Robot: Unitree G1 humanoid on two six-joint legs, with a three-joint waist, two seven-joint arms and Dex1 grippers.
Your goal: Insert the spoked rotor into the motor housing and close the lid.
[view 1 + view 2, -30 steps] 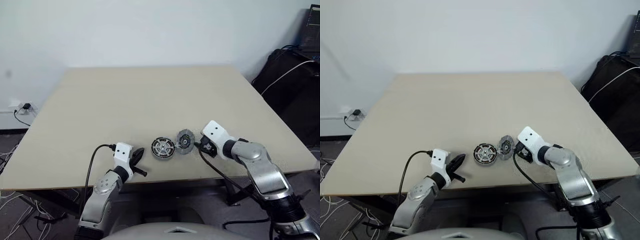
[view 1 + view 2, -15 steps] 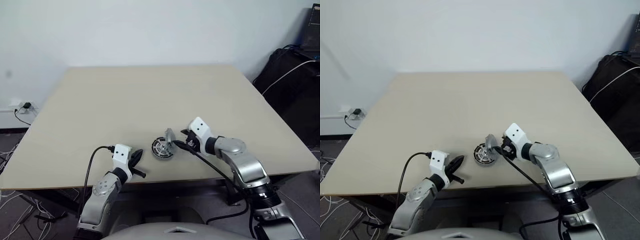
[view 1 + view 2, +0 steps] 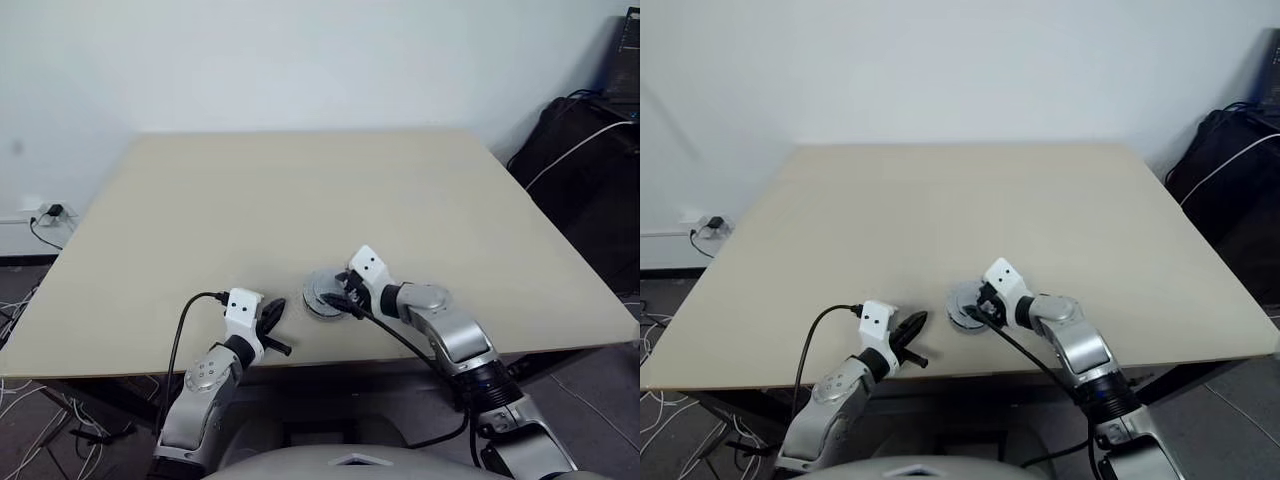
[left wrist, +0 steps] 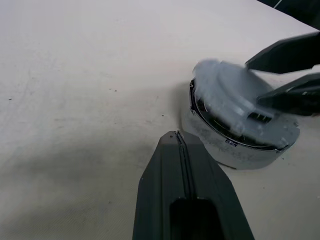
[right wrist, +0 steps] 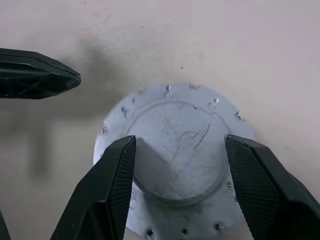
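Near the front edge of the matte beige table (image 3: 200,200), the left claw (image 3: 275,312) rests with its smooth black fingers pressed together, empty. Just beyond it, the right claw (image 5: 177,190) straddles the lid (image 5: 175,150), a round, scuffed grey metal disc with small rim holes, gripping its raised centre. The lid sits tilted on the squat silvery motor housing (image 4: 235,152), near the table's front middle.

Matt grey metal lid (image 5: 177,155), beige matt table (image 3: 280,190).

Soft, even room light falls on the table (image 3: 250,200), without glare. The lid (image 4: 235,107) is motion-blurred in the left wrist view. Dim shadows lie beside it.
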